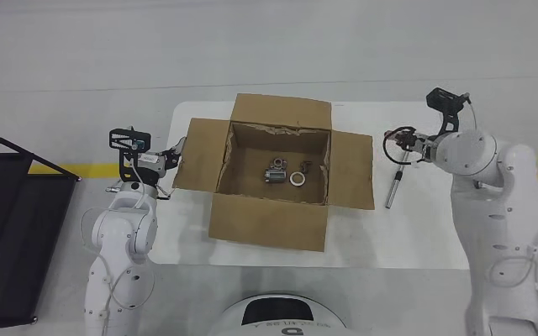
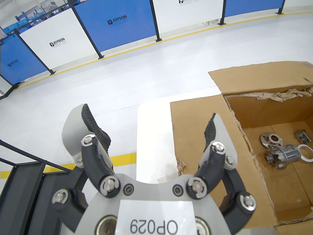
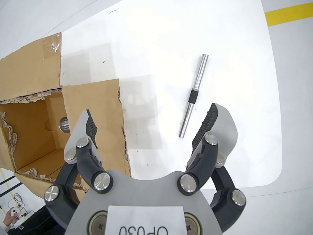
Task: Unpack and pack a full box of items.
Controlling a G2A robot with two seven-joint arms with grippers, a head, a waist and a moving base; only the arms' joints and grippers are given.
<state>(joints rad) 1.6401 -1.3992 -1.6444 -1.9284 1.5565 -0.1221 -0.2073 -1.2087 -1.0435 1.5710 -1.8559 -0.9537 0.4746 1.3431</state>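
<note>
Both arms sit outside the box (image 1: 269, 220), one on each side. The right end effector (image 3: 150, 113) is spread wide and holds nothing. The left end effector (image 2: 149, 113) is also spread and holds nothing.

The key relation is the metal rod (image 3: 194, 96). It lies flat on the table (image 3: 159, 50), just ahead of and below the right end effector, apart from both fingers. It sits off-centre, nearer the finger on the far-from-box side. Its long axis points away from the end effector, roughly square to the finger-to-finger line, so I judge little wrist turn is needed. I'd shift slightly away from the box and then go down. The right arm is clearly nearer; the left is on the far side of the box.

There is bare table all round the rod. The right box flap (image 3: 93, 103) is beside the box-side finger, well clear of the rod. The table edge is beyond the outer finger, not close.

Inside the box, ahead of the left end effector and past the left flap (image 2: 193, 135), are a flanged coupling (image 2: 281, 156), a ring (image 2: 305, 154) touching it and a small bracket (image 2: 302, 135). They lie on the box floor, so any reach there must clear the torn rim first.

I can't tell if the phase is unpack or pack. If pack, the rod goes in over the right flap.
</note>
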